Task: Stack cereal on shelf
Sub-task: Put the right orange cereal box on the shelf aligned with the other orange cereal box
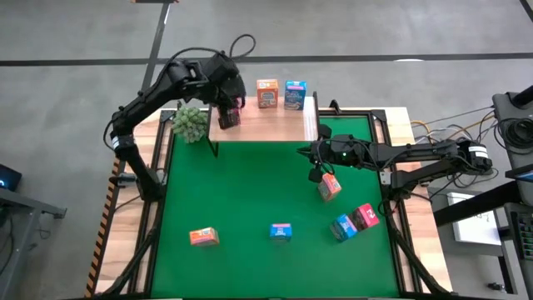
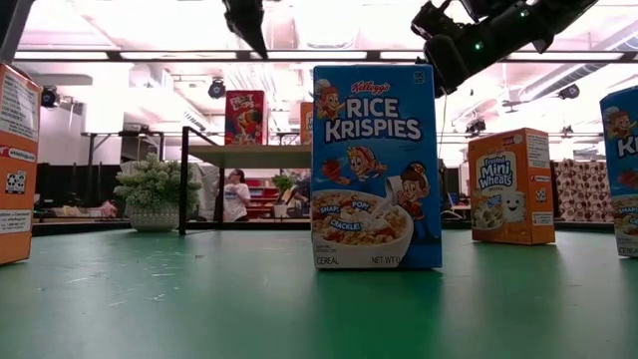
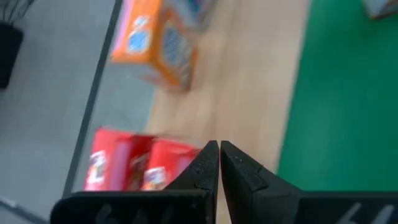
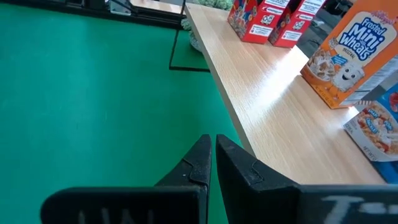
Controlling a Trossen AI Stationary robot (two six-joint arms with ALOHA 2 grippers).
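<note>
Standing nearest the low camera, a blue box fills the frame's centre on the green mat, with an orange box to its right and another orange one cut off at the left edge. From above, the lower part of the frame shows an orange box at lower left, a blue one at lower centre, and a blue box touching a pink-red box at lower right. Higher, right of centre, an orange box lies tilted just below the right hand, whose fingers are pressed together on nothing.

Farther back, the shelf spans the upper centre. On it stand an orange box and a blue box side by side, well right of two pink-red boxes at its left end. The left hand hangs over those two, fingers closed and empty. A plant sits just left of the shelf on the tabletop.
</note>
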